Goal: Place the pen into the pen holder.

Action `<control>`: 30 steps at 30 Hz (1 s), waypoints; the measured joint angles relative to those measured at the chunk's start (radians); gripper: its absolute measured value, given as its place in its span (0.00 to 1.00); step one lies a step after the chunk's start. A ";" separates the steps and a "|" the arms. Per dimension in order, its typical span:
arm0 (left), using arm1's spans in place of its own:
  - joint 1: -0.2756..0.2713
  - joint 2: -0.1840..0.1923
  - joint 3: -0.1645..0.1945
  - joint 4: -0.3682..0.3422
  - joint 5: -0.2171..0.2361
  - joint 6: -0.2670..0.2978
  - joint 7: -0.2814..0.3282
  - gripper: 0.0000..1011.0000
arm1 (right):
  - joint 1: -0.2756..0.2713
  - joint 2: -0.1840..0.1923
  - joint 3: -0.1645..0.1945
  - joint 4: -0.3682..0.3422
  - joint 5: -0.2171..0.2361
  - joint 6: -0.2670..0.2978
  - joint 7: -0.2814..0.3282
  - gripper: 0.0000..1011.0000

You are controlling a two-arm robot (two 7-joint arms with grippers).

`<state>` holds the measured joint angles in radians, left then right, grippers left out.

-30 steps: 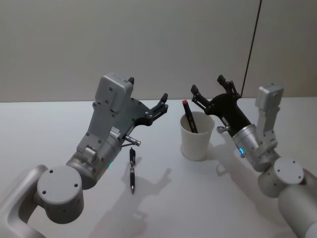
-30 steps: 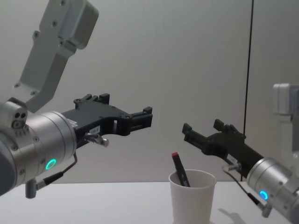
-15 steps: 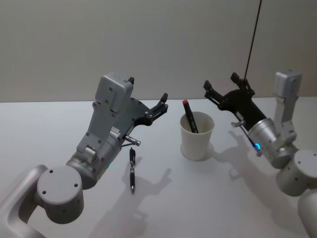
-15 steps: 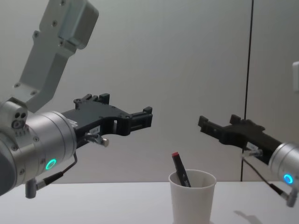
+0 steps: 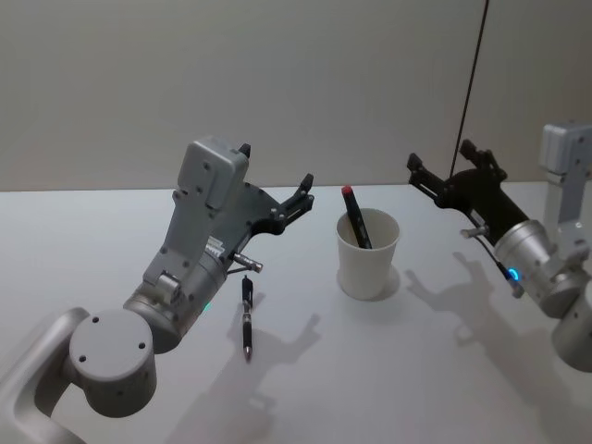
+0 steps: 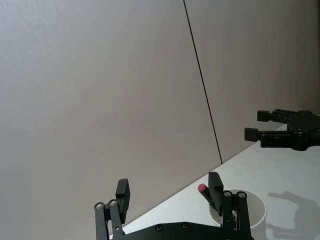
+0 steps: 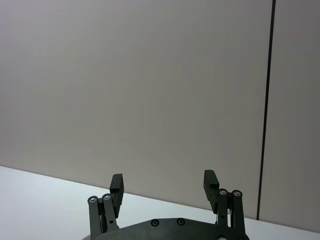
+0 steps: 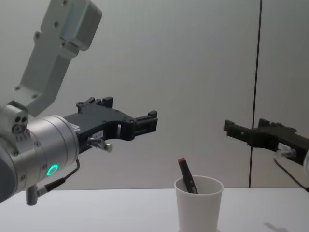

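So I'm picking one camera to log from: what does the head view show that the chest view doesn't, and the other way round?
Head view: a dark pen lying on the table beside the left arm. Chest view: a side-on look, the left gripper and right gripper both higher than the rim of the pen holder. Shared: the pen holder with a red-capped pen standing in it, and both grippers open.

White paper cup (image 5: 368, 264) stands upright between left claw (image 5: 275, 166) and right claw (image 5: 440, 155), red-capped pen (image 5: 354, 218) leaning inside; second pen (image 5: 247, 316) lies flat, seemingly under the left claw.
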<state>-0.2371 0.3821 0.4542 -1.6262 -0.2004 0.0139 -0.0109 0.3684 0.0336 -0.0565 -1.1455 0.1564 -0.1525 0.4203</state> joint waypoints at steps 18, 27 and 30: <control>0.000 0.000 0.000 0.000 0.000 0.000 0.000 0.99 | -0.092 0.053 0.036 -0.182 -0.044 0.198 -0.040 0.99; 0.000 0.000 0.000 0.000 0.000 0.000 0.000 0.99 | -0.124 0.079 0.054 -0.239 -0.069 0.287 -0.050 0.99; 0.000 0.000 0.000 0.000 0.000 0.000 0.000 0.99 | -0.132 0.086 0.058 -0.252 -0.077 0.304 -0.051 0.99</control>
<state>-0.2371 0.3821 0.4542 -1.6262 -0.2003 0.0139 -0.0109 0.2366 0.1191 0.0014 -1.3972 0.0796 0.1519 0.3692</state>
